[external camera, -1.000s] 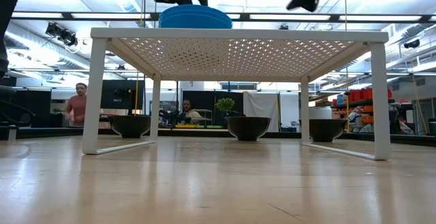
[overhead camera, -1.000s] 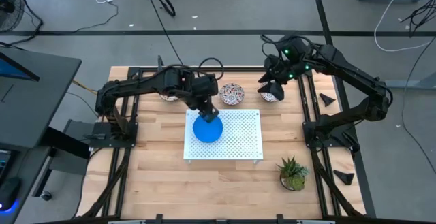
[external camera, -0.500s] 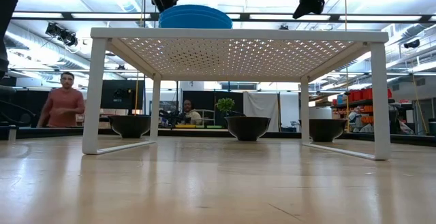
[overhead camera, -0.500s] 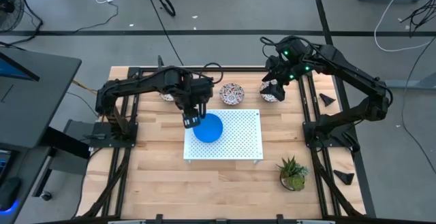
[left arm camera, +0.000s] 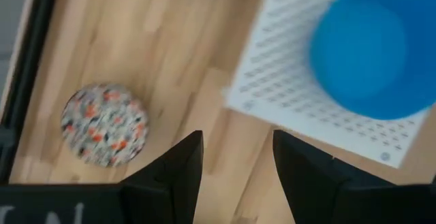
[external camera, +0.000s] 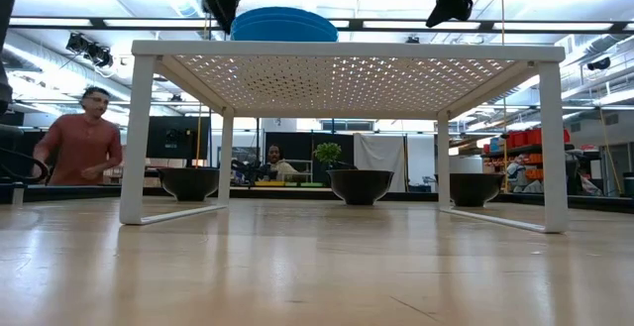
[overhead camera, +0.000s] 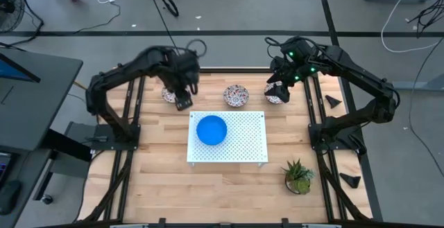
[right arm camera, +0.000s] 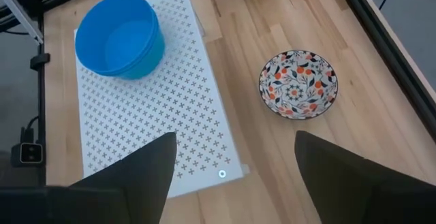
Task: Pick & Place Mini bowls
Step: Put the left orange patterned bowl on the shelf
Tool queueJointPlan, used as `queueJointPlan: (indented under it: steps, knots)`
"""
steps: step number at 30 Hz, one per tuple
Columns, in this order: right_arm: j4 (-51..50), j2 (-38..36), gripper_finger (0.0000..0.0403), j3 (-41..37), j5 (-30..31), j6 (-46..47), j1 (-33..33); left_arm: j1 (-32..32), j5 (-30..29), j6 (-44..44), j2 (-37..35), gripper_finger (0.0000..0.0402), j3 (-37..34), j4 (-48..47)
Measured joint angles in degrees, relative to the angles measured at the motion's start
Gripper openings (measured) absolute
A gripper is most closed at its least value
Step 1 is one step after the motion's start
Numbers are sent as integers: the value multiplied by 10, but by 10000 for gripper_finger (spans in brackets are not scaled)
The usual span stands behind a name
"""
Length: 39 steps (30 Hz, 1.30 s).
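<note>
A blue mini bowl [overhead camera: 211, 129] stands on the white perforated board [overhead camera: 243, 145]; the low view shows it on the board's top [external camera: 284, 24]. Three floral mini bowls rest on the wood along the far edge: left [overhead camera: 167, 94], middle [overhead camera: 236, 95] and right [overhead camera: 275, 96]. My left gripper [overhead camera: 182, 102] hangs open over the wood between the left floral bowl [left arm camera: 102, 124] and the board, with nothing between its fingers. My right gripper [overhead camera: 281, 86] hovers open above the right floral bowl. Its wrist view shows the middle floral bowl [right arm camera: 298, 84] and the blue bowl [right arm camera: 119, 37].
A small green potted plant [overhead camera: 298, 176] stands near the table's front right. The board stands on legs [external camera: 134, 138], with room beneath it. Black frame rails [overhead camera: 139, 72] border the table. A person [external camera: 84, 148] moves in the room behind.
My left gripper has left the blue bowl's far rim and swung toward the table's left and far edge, rising a little and rolling about its own axis. It now hangs by the left floral bowl. The blue bowl stays on the board.
</note>
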Motion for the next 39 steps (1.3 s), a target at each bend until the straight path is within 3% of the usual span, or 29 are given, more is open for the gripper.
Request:
queueJointPlan:
  steps: [12,20,34,39]
  knots:
    - [5,0,302,0,0,-2,0,188,1,-25,-20,183,-34,-1]
    - [24,0,302,0,0,-17,0,265,12,-80,-20,183,-34,0]
    - [34,0,302,0,0,-17,0,266,22,-86,-15,183,-34,58]
    - [34,0,302,0,0,-17,0,256,-6,-109,-12,183,-54,84]
